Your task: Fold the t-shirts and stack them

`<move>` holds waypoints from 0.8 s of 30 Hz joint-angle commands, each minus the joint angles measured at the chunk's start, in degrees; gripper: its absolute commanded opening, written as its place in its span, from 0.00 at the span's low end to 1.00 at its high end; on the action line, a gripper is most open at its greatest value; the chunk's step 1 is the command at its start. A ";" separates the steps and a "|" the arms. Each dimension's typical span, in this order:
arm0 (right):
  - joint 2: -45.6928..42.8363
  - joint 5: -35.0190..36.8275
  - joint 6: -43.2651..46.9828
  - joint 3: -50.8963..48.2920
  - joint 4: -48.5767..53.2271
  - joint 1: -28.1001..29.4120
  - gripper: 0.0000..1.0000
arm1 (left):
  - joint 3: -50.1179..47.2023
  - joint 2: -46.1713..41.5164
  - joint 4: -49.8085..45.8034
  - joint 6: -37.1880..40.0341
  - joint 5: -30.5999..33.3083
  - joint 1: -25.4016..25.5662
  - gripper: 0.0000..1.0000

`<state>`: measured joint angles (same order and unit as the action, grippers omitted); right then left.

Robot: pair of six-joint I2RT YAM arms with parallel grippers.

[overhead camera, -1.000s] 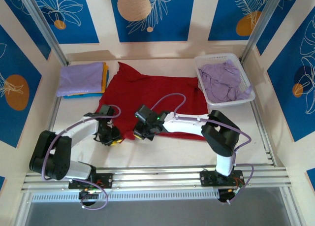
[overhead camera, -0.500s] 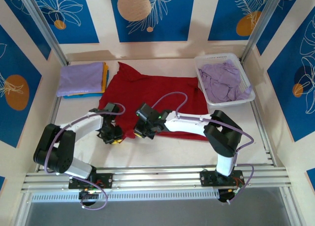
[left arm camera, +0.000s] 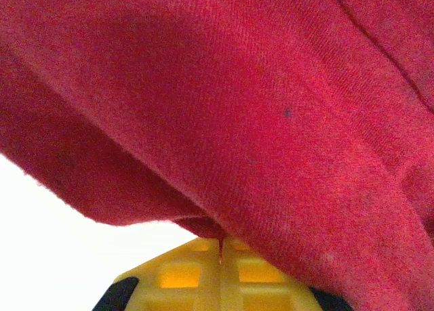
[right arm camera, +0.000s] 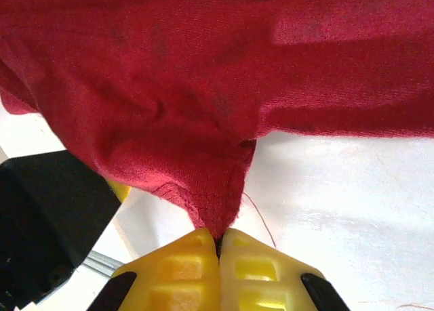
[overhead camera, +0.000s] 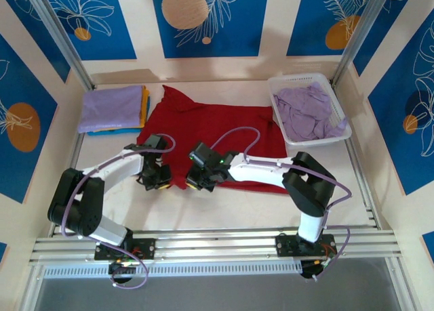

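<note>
We see the red shirt (overhead camera: 217, 128) spread flat on the desk (overhead camera: 230, 206), its near hem pinched at two spots. Our left pincer (left arm camera: 220, 257) is closed on the near-left edge. Our right pincer (right arm camera: 219, 242) is clamped on a fold of hem just beside it. A folded stack (overhead camera: 112, 108), lavender on top, lies far left. More lavender shirts (overhead camera: 308, 111) fill the basket (overhead camera: 298, 78) far right.

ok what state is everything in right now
dark red t-shirt: spread out, near edge pinched twice
left jaws: shut on the dark red t-shirt
right jaws: shut on the dark red t-shirt
folded t-shirts: stacked, lavender on top
lavender t-shirts: crumpled in white basket
</note>
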<state>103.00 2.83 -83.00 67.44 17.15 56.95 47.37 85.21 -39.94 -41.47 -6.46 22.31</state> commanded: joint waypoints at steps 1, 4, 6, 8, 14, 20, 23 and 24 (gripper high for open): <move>-2.89 0.44 0.51 -0.77 -0.01 -0.52 0.00 | 2.55 -2.27 -4.75 1.63 2.83 0.41 0.00; -3.28 0.34 0.84 -0.73 -0.10 -0.90 0.00 | 3.98 -3.42 -6.56 2.38 3.68 -0.10 0.00; -3.47 0.03 1.15 -0.64 -0.18 -1.22 0.00 | 5.14 -3.82 -7.28 2.99 3.99 -0.95 0.00; -3.52 -0.19 1.30 -0.55 -0.10 -1.70 0.00 | 6.78 -3.56 -7.69 3.98 4.22 -2.20 0.00; -2.65 -1.77 2.75 0.85 0.75 -4.47 0.00 | 14.72 1.69 -9.03 8.31 3.46 -5.83 0.00; 1.23 -5.27 6.63 5.65 2.88 -7.95 0.00 | 22.23 6.62 -10.32 10.67 2.91 -9.03 0.00; 4.35 -7.23 9.15 9.07 3.95 -9.62 0.00 | 25.99 9.47 -10.83 11.63 2.45 -10.54 0.00; 5.30 -7.52 10.02 10.21 4.54 -10.03 0.00 | 27.08 10.33 -11.01 11.85 2.42 -10.90 0.00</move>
<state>105.62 -1.45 -76.75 74.61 18.94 47.90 71.09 93.41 -48.38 -31.90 -3.81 12.73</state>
